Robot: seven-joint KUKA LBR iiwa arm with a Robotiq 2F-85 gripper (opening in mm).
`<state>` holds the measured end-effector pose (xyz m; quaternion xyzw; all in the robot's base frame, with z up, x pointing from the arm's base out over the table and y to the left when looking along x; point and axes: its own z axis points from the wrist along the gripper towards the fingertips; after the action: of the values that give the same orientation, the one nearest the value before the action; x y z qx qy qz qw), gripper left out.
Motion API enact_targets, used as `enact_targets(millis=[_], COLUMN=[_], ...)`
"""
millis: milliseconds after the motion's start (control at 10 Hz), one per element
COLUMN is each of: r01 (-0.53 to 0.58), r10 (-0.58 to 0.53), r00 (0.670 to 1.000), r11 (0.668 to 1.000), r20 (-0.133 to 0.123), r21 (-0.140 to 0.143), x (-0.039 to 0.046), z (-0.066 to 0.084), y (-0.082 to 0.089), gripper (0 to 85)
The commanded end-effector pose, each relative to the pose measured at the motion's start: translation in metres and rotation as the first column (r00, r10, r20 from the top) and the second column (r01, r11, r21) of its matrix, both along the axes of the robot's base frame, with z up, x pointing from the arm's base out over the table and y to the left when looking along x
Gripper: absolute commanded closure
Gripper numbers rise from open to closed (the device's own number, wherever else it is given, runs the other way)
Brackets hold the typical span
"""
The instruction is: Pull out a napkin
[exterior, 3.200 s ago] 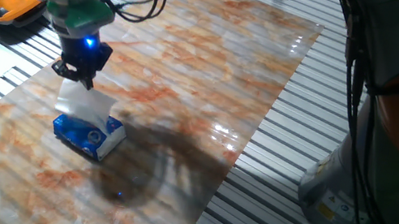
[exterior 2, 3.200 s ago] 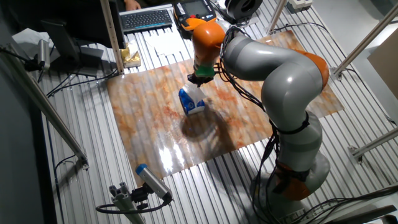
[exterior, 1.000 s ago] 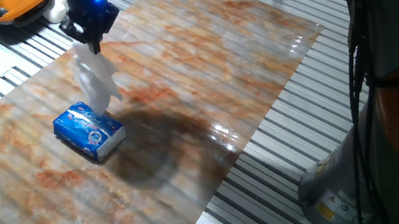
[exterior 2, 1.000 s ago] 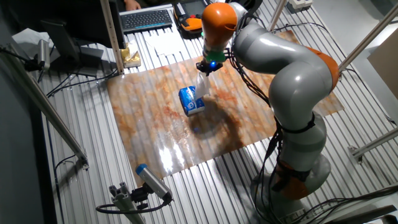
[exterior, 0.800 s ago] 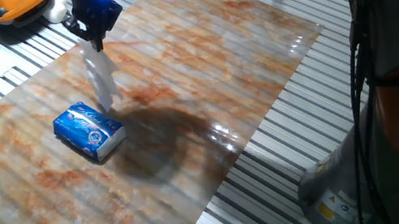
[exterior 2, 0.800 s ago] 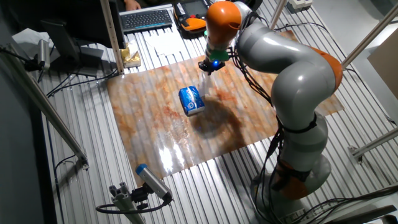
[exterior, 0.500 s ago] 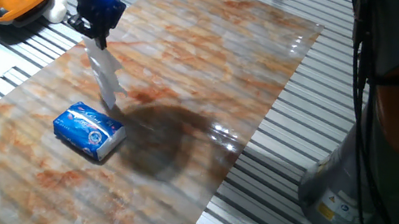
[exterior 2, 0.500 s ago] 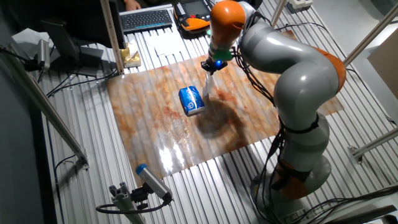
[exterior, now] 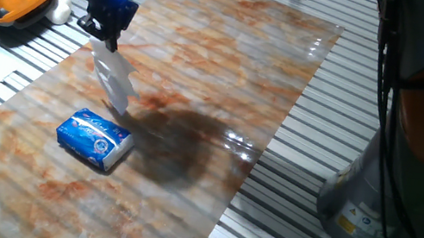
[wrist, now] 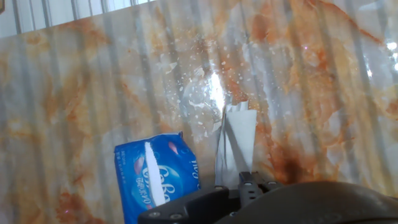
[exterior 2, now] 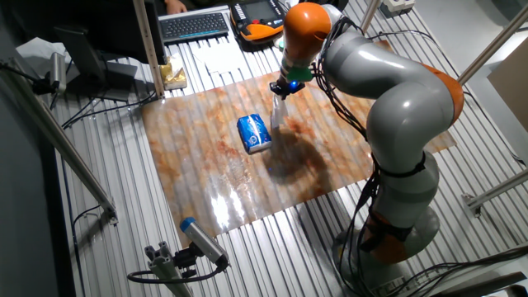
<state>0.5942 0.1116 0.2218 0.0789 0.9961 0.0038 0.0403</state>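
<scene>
The hand [exterior: 106, 41] is hanging above the bench [exterior: 204, 65], with its fingers clamped together on the top edge of the napkin [exterior: 114, 80]. The napkin is dangling below the hand as a narrow, twisted white strip, and its lower end is reaching down toward the bench just beside the blue-and-white packet [exterior: 94, 139], at about the packet's 12 o'clock in the one fixed view. Whether the lower end is touching the surface cannot be told.

In the other fixed view, the hand [exterior 2: 283, 89] is positioned at about 1 o'clock from the packet [exterior 2: 254, 133], and the napkin [exterior 2: 276, 114] is hanging between them, clear of the packet.

In the hand view, the napkin [wrist: 235, 143] is running down and away from the hand [wrist: 247, 182], and the packet [wrist: 157, 175] is lying flat at about 9 o'clock from the napkin, with a white strip showing along its top slot.

The packet is resting on the marbled orange-and-white bench. An orange-and-black device [exterior: 7, 2] is lying off the bench edge at about 10 o'clock from the packet.
</scene>
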Motion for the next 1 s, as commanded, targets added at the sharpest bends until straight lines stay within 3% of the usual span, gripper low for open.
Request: enact_targets(millis=[0,400,600,700,800,900], r01=[0.000,-0.019,-0.014,0.004,0.019,0.044], r10=[0.000,0.019,0.014,-0.003,-0.015,-0.041], r00=[1.000,1.000,1.000,1.000,0.999,0.998], r11=[1.000,1.000,1.000,0.998,0.995,0.996], r20=[0.000,0.007,-0.010,-0.015,-0.044,-0.044], r21=[0.000,0.007,0.013,0.066,0.096,0.082], x=[0.0002,-0.0009,0.0005,0.0011,0.0009,0.0009], z=[0.000,-0.004,-0.005,-0.006,-0.006,-0.006], y=[-0.001,-0.011,-0.011,-0.011,-0.012,-0.012], gripper=[85.0,85.0,85.0,85.0,68.0,68.0])
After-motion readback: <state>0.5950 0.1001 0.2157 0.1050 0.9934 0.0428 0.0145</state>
